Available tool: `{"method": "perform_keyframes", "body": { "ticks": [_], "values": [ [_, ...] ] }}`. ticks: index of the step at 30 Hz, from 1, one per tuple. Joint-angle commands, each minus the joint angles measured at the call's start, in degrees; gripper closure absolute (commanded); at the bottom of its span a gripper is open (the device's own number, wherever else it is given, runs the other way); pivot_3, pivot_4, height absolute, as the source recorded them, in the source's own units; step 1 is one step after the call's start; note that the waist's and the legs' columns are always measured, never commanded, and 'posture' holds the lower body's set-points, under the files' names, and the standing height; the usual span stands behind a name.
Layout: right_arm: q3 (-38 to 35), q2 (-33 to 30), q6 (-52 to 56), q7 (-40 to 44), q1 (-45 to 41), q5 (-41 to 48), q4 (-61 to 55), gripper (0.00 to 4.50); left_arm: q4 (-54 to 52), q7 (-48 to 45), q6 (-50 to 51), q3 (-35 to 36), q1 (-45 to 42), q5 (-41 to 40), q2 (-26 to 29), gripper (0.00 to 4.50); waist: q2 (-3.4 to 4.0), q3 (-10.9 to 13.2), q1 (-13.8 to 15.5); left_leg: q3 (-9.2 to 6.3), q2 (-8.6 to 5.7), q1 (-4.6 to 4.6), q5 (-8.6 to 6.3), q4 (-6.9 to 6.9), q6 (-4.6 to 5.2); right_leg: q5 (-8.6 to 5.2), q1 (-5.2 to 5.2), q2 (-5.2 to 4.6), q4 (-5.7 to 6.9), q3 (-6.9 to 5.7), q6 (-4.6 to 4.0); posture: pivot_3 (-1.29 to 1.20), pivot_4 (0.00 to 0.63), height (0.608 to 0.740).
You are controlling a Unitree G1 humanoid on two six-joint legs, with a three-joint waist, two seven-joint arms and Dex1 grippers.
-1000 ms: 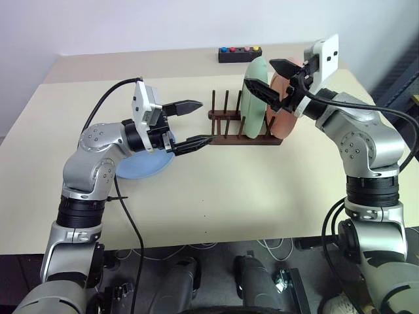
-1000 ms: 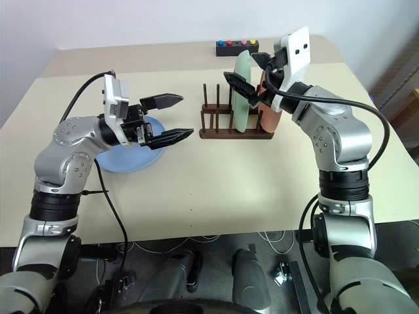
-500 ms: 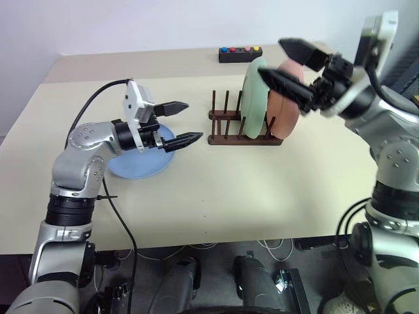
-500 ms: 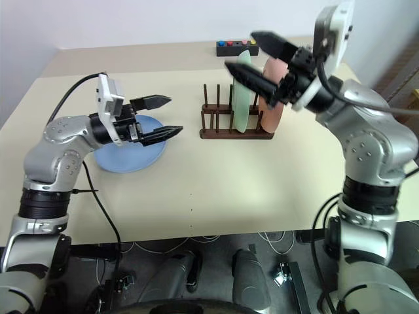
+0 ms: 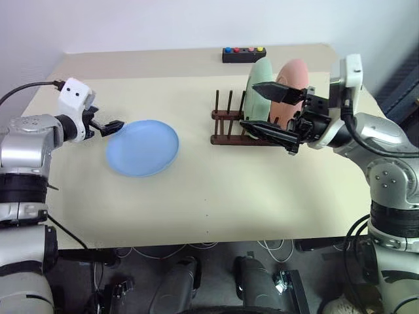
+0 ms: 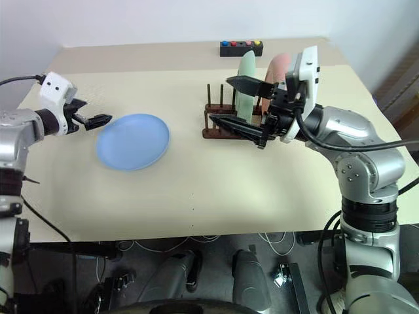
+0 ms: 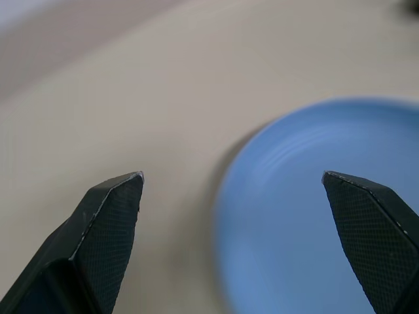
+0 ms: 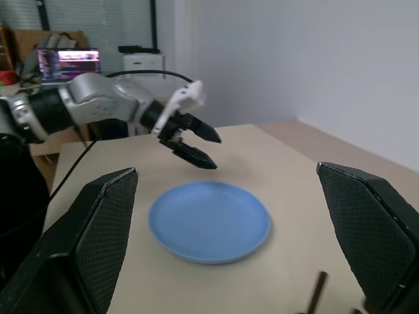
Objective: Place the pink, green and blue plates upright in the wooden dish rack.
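Observation:
The blue plate [image 5: 143, 147] lies flat on the table, left of the wooden dish rack [image 5: 226, 139]. The green plate [image 5: 260, 82] and the pink plate [image 5: 294, 72] stand upright in the rack's right half. My left gripper [image 5: 112, 126] hovers open at the blue plate's left edge, pointing toward it; in the left wrist view the blue plate [image 7: 314, 216] lies beyond the spread fingertips [image 7: 124, 190]. My right gripper [image 5: 249, 104] is open and empty in front of the rack, pointing left across it, its lower finger over the rack's pegs.
A small black box with coloured buttons [image 5: 243, 53] sits at the table's far edge behind the rack. Bare tabletop [image 5: 216, 190] stretches in front of the plate and the rack. The rack's left pegs [image 5: 218, 108] hold nothing.
My left arm has swung out to the left, from beside the rack to the blue plate's left edge. My right gripper has drawn back from the standing plates and turned to point left.

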Motion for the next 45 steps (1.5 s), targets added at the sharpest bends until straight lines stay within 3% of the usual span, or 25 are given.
{"method": "perform_keyframes", "body": {
  "ticks": [1, 8, 20, 24, 30, 33, 38, 43, 45],
  "values": [
    [-0.7, 0.3, -1.4, -0.4, -1.4, -0.1, 0.1, 0.02, 2.8, -0.5, 7.8, -0.8, -4.7, 0.9, 0.3, 0.0, 0.0, 0.0, 0.0, 0.0, 0.0, 0.0, 0.0, -0.01, 0.0, 0.0, -0.01, 0.0, 0.0, 0.0, 0.01, 0.0, 0.15, 0.74],
    [-0.9, 0.3, -1.5, -1.4, -0.9, -0.3, -0.2, 0.02, 10.1, -2.6, 25.7, -2.1, -10.7, -0.8, -1.4, 0.0, -0.01, 0.0, -0.9, 0.0, 0.0, 0.0, 0.01, -0.02, -0.01, 0.0, -0.04, 0.01, 0.07, 0.0, 0.01, 0.0, 0.15, 0.74],
    [-1.4, 0.0, -1.1, -3.2, 0.1, -0.2, -0.7, 0.02, 21.2, 0.7, 29.0, -0.4, -15.2, -1.1, -4.1, 0.0, -0.06, 0.0, -0.9, 0.0, 0.04, 0.0, 0.01, -0.03, -0.03, 0.01, -0.09, 0.03, 0.1, 0.02, 0.01, 0.0, 0.15, 0.74],
    [-1.1, 0.0, -1.0, -3.5, -0.3, -0.2, -0.4, 0.0, 21.6, 1.6, 31.6, 2.3, -13.7, -2.9, -5.8, 1.23, -0.06, 0.0, -0.9, 0.01, 0.03, -0.01, 0.01, -0.03, -0.03, 0.01, -0.08, 0.02, 0.09, 0.03, 0.01, 0.0, 0.15, 0.74],
    [-1.2, -0.6, -0.3, -3.5, -0.5, -0.1, -0.2, 0.0, 21.3, 4.4, 32.8, 5.8, -12.6, -4.1, -6.9, 4.29, -0.04, 0.0, -0.8, 0.01, 0.02, 0.0, 0.01, -0.01, -0.03, 0.02, -0.07, 0.0, 0.1, 0.03, 0.02, 0.0, 0.15, 0.74],
    [-1.0, -0.8, -0.4, -3.4, -0.5, -0.3, 0.1, 0.0, 21.2, 6.3, 32.4, 9.6, -13.4, -5.4, -7.2, 4.44, -0.08, 0.0, -0.7, 0.01, 0.02, 0.01, 0.01, 0.02, -0.03, 0.02, -0.04, -0.01, 0.1, 0.02, 0.03, 0.0, 0.15, 0.74],
    [0.3, -1.3, -2.0, -2.0, -0.7, -2.3, 0.1, 0.0, 13.6, 12.0, 20.8, 18.2, -12.9, -8.4, -8.9, 4.44, -0.15, 0.0, -0.7, 0.0, 0.02, 0.0, 0.02, 0.02, -0.07, 0.04, -0.06, -0.03, 0.1, 0.03, 0.04, 0.0, 0.15, 0.74],
    [2.0, -0.8, -3.1, -1.0, -1.2, -4.1, -0.5, 0.0, 7.1, 14.9, 20.5, 27.3, -12.3, -15.4, -12.3, 4.44, -0.15, 0.0, -1.0, 0.02, 0.02, 0.0, 0.02, 0.0, -0.08, 0.05, -0.08, -0.03, 0.1, 0.05, 0.04, 0.0, 0.15, 0.74],
    [6.8, 1.9, -6.0, -3.0, -1.8, -9.0, -2.1, 0.0, 2.2, 17.7, 21.6, 32.7, -11.5, -19.8, -16.0, 4.44, -0.16, 0.0, -0.9, 0.02, 0.03, 0.0, 0.02, 0.01, -0.08, 0.05, -0.08, -0.02, 0.11, 0.05, 0.04, 0.0, 0.15, 0.74]
  ]
}}
